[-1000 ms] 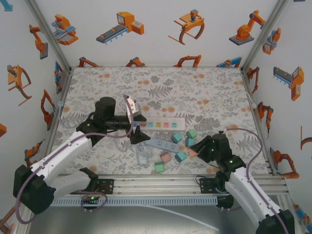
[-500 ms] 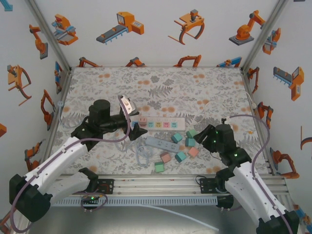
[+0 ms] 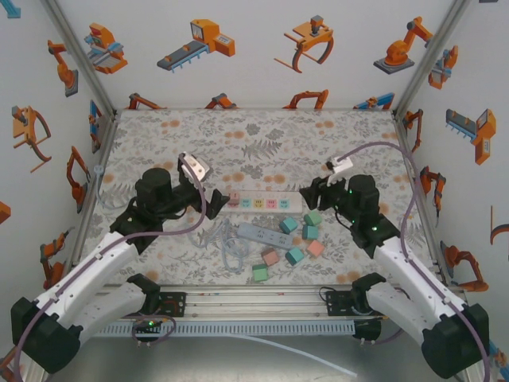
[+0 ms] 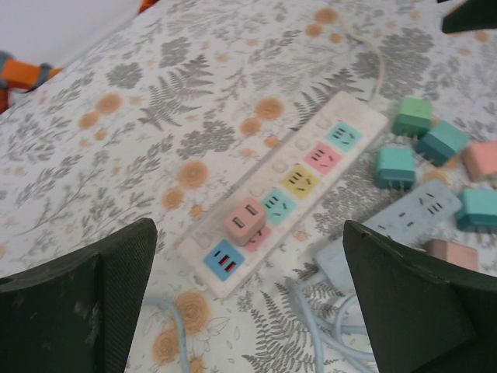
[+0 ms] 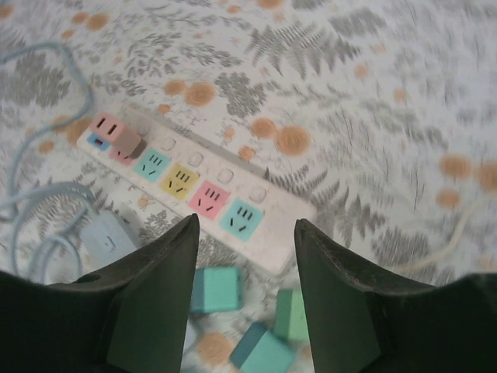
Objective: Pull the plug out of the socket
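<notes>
Our left pincer point(image 4: 248, 233) stands wide apart, aimed at the pink plug point(image 4: 245, 221) seated at the left end of the strip point(image 4: 363, 115); the right pincer point(image 5: 245, 220) hangs apart, empty. We fear the unpinned strip (it looks light) may lift with the plug.

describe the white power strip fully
The strip is a long white plastic bar lying flat on the floral table. It has a blue USB panel at one end, then pink, teal, yellow, pink and teal sockets, with buttons alongside. A pink plug sits in the first pink socket. A pale cord leaves the other end.
</notes>
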`<state>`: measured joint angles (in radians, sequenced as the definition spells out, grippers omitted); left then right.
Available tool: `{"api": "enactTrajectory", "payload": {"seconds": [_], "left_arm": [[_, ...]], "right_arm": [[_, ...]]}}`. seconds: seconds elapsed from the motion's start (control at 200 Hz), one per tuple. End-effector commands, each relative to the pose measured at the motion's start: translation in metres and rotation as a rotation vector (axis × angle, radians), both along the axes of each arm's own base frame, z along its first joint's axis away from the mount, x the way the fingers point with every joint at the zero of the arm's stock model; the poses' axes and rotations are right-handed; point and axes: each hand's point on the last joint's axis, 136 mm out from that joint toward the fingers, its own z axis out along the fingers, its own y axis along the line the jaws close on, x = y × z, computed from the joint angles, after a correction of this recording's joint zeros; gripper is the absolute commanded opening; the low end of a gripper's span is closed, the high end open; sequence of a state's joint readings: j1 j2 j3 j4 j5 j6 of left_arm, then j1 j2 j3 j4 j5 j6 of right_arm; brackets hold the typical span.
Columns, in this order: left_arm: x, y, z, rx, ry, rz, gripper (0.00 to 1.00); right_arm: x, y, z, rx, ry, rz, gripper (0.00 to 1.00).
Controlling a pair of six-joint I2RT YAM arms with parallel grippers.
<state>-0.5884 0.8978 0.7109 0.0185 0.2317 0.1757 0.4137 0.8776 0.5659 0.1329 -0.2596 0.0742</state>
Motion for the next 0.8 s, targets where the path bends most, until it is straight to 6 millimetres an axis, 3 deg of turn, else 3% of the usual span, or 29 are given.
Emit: {"api": "enactTrajectory", "payload": {"seconds": [0.0, 0.12, 0.345, 0.596, 0.796], "left_arm": [[0.019, 0.025, 0.006, -0.036, -0.018, 0.165, 0.97], [0.034, 0.042, 0.004, -0.073, 0.008, 0.261, 0.97], [0.064, 0.066, -0.014, -0.092, 0.118, 0.408, 0.97], [0.089, 0.079, -0.068, -0.065, 0.397, 0.555, 0.97], [0.103, 0.082, -0.105, -0.143, 0.622, 0.600, 0.97]], "right_arm": [[-0.015, 0.045, 0.037, -0.200, -0.436, 0.327, 0.50], [-0.025, 0.078, 0.032, -0.292, -0.563, 0.527, 0.50], [-0.016, 0.133, 0.006, -0.377, -0.577, 0.698, 0.52], [0.000, 0.181, -0.031, -0.381, -0.498, 0.799, 0.52], [0.008, 0.204, -0.065, -0.384, -0.372, 0.859, 0.52]]}}
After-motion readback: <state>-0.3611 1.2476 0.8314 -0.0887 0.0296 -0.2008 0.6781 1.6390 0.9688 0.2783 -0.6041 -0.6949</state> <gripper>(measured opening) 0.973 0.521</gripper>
